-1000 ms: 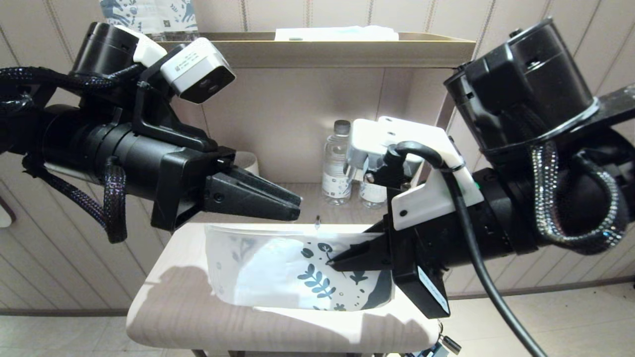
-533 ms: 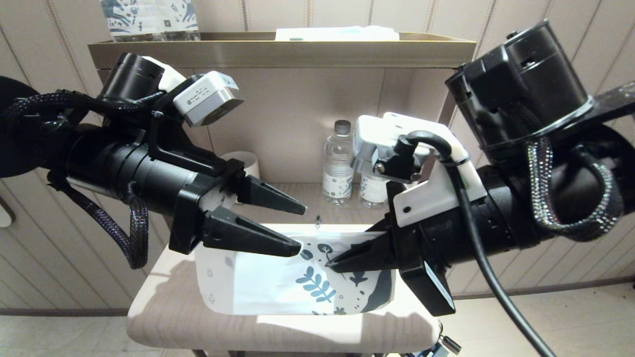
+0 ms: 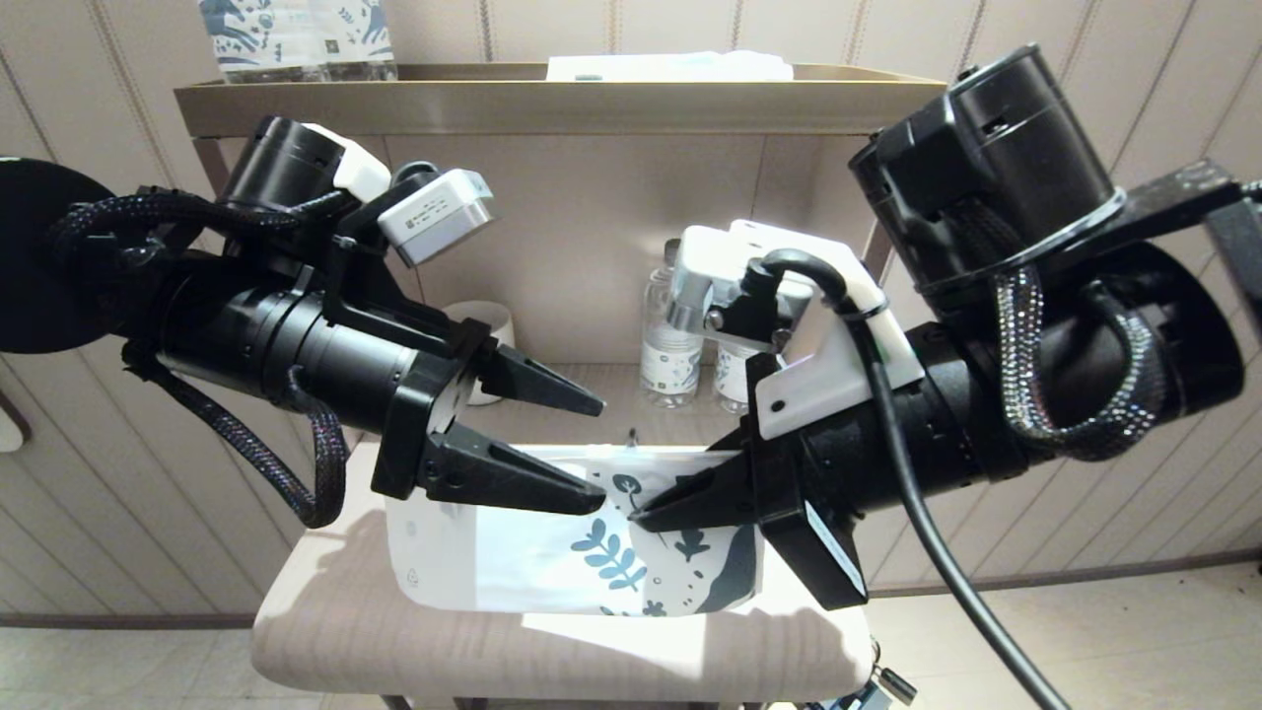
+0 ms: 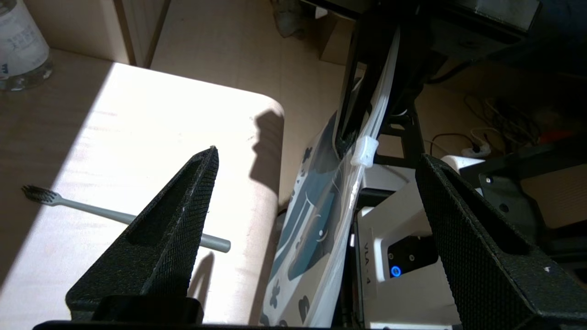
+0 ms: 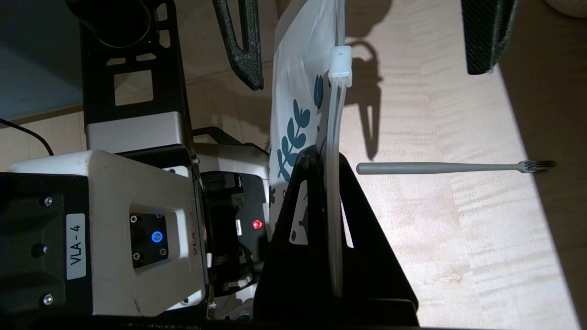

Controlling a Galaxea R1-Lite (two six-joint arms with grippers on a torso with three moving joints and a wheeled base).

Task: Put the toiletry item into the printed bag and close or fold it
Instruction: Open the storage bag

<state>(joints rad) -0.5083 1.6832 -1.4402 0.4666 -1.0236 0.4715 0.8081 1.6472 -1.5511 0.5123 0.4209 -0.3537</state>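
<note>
In the head view the right gripper (image 3: 636, 515) pinches the printed bag (image 3: 552, 562) at its top edge, at 4 o'clock from the left gripper (image 3: 599, 454), whose jaws stand wide and empty; in the left wrist view the toothbrush (image 4: 124, 216) lies on the table (image 4: 137, 119), outside the bag; in the right wrist view the zip slider (image 5: 341, 64) sits mid-edge; the one-sided hold may let the bag sag shut.

My right claw (image 3: 641, 514) pinches the printed bag (image 3: 552, 562) at its top edge, hanging it above the table (image 3: 325, 631). My left claw (image 3: 596, 449) straddles that edge, spread, to its left. Behind the bag, the toothbrush (image 5: 440, 168) lies on the table.
</note>
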